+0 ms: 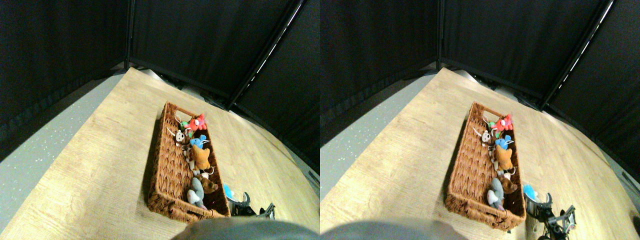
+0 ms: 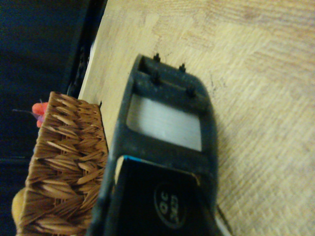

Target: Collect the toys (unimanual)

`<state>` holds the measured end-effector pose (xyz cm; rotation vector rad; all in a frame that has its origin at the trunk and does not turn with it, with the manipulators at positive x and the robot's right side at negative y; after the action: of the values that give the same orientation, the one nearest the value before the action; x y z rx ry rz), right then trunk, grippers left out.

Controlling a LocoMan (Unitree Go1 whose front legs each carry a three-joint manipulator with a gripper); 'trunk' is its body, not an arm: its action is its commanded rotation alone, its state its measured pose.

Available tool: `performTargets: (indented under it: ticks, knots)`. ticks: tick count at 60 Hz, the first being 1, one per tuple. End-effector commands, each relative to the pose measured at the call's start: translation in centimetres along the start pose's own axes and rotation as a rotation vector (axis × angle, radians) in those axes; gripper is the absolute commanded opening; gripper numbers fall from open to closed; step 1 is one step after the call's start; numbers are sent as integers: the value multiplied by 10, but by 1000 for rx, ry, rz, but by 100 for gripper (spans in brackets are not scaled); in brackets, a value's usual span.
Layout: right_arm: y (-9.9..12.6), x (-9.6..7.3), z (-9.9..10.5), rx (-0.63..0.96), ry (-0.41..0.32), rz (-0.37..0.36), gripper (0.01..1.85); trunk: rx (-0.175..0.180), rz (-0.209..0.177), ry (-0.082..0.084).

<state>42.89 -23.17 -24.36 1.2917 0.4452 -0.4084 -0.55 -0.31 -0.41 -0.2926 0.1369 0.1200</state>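
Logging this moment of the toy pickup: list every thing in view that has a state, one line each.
wicker basket: upright on the wooden tabletop, holding several toys.
red toy: in the basket's far end.
blue toy in the basket: lying mid-basket.
orange-brown toy: lying mid-basket.
grey toy: in the basket's near end.
blue toy outside: beside the basket's near right corner, by the gripper.
right gripper: low beside the basket; grip unclear.

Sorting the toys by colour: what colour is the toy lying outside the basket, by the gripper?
Blue: the toy shows best in the stereo pair view, beside the basket.

Black open-framed tool (image 2: pixel 167 98) with small top prongs.
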Motion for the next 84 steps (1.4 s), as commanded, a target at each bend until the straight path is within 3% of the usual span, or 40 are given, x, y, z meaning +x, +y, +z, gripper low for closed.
performTargets:
  ticks: [1,10,14,15,20,46,49,50,52,56,62,68,69,72,75,84]
  knots:
    - [5,1,-1,-19,2,10,67,-12,14,27]
    - [7,3,1,-44,-21,24,42,-11,14,28]
    - [8,4,1,-55,-28,58,22,-9,12,29]
    - [9,4,2,-77,-48,62,6,-9,12,30]
    - [13,3,3,-96,-112,44,6,-7,11,30]
    - [35,-7,10,-38,-172,124,6,-5,-1,3]
    - [42,-6,11,-91,-146,173,6,-5,-2,-1]
    - [50,-7,12,-133,-139,221,6,-5,-2,-7]
    - [50,-7,12,-133,-139,221,6,-5,-2,-7]
    - [77,-11,11,-277,-168,286,6,-7,-2,-18]
    - [97,-10,7,-198,-119,342,6,-7,-2,-26]
    - [120,-11,3,-234,-106,397,6,-14,3,-37]
    - [129,-11,1,-255,-96,433,6,-15,5,-38]
    - [129,-11,1,-255,-96,433,6,-17,6,-40]
    - [148,-17,-8,-245,-106,468,6,-25,14,-45]
    - [167,-21,-21,-288,-77,520,6,-41,26,-58]
